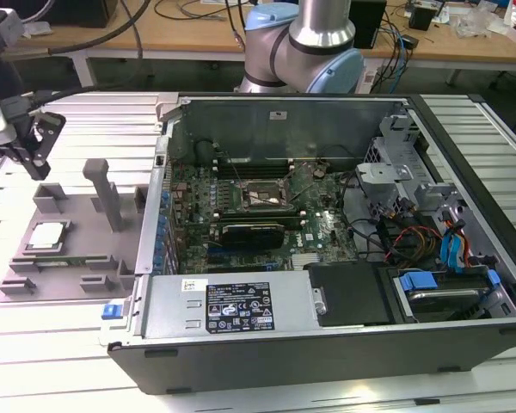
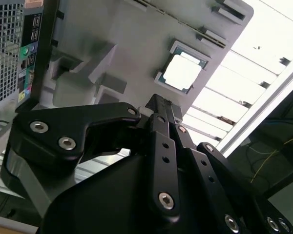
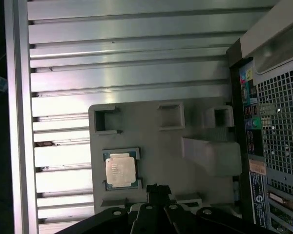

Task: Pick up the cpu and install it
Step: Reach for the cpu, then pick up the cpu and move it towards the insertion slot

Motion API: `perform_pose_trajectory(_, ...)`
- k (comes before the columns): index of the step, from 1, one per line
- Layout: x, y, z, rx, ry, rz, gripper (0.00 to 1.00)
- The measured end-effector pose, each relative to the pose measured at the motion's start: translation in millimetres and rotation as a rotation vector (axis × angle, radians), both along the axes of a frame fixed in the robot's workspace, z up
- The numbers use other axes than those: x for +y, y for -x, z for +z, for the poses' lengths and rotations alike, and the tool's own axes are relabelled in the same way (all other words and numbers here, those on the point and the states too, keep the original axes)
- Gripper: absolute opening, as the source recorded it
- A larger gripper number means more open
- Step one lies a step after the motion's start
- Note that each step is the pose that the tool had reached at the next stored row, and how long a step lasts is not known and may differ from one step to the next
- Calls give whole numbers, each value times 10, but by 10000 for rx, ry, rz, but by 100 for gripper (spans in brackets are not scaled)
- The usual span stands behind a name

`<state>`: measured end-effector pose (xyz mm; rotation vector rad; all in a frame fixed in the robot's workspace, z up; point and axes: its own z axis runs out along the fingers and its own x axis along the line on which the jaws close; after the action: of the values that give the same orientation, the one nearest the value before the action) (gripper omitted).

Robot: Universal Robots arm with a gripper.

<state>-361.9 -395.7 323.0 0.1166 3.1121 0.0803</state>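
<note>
I see a silvery chip [image 3: 120, 170], dark-rimmed, on the plain grey tray [image 3: 161, 141]; black gripper [image 3: 157, 189]; ribbed silver table [image 3: 112, 73].

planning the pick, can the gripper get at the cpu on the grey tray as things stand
Probably yes: the cpu lies uncovered in its pocket on the grey tray, and the gripper hangs above that tray, close by, with nothing seen between them.

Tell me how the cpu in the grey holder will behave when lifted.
The cpu is a small flat square with a metal top plate, so it is probably stiff and light. Its shiny plate may be slippery. It lies in a recess of the grey holder, so pushing likely won't slide it.
</note>
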Motion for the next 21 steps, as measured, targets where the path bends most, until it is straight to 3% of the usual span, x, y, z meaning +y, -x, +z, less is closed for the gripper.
perform_pose_trajectory(2,11,109,-40,-1,0,0,11)
perform_pose_trajectory(6,18,176,-55,0,-1,-1,11)
perform_pose_trajectory(21,17,195,-58,-1,0,0,11)
